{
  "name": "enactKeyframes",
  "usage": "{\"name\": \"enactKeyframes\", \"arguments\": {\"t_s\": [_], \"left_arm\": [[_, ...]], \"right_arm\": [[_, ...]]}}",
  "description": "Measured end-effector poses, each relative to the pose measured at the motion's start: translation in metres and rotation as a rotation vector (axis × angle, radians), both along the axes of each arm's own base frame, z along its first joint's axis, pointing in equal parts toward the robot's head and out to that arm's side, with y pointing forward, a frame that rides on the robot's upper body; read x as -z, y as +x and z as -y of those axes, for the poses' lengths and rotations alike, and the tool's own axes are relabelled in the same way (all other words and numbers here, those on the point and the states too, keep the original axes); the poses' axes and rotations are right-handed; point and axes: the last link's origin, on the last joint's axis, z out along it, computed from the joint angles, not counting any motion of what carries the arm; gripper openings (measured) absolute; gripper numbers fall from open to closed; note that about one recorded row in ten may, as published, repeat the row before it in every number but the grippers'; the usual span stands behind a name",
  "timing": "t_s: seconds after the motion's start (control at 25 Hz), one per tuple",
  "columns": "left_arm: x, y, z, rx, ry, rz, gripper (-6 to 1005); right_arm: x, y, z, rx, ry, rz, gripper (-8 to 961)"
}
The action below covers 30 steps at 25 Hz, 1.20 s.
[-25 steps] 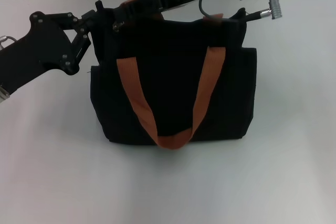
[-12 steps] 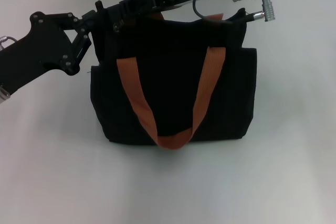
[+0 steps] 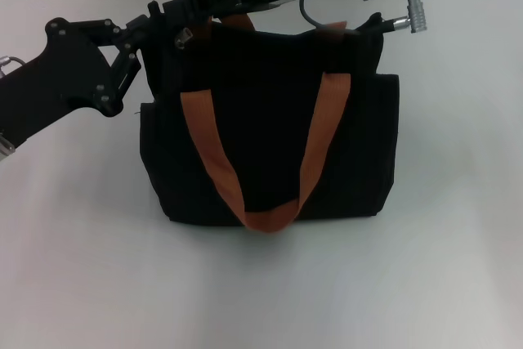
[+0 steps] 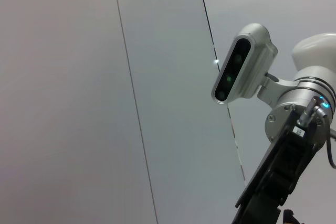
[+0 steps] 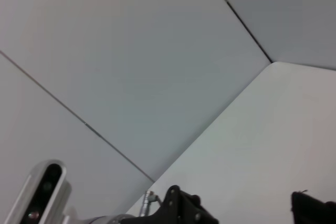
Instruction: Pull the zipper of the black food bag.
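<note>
both grippers at the bag's top left corner

black food bag (image 3: 270, 120) upright mid-table, toward the far edge, orange-brown handle (image 3: 261, 161) looping down its front. left gripper (image 3: 140, 34) pressed against the bag's upper left corner; cannot tell whether spread or pinching. right gripper (image 3: 184, 14) stretched across the top edge from the right, tip at that same corner, touching the left one; claw state hidden too. zipper lost in black along the top edge, pull tab not made out. white table (image 3: 425, 267) underneath.
</note>
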Motion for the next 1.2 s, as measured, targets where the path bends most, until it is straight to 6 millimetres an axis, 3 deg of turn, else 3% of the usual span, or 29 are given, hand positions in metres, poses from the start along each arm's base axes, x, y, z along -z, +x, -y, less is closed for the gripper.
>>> {"name": "enactKeyframes", "arguments": {"t_s": [0.76,1.2], "left_arm": [[-0.001,0.000,0.001,0.005,0.004,0.010,48],[-0.002,0.001,0.001,0.006,0.009,0.015,51]], "right_arm": [[0.011,0.003,0.000,0.016,-0.004,0.026,419],[0.007,-0.002,0.008,0.018,-0.058,-0.096,418]]}}
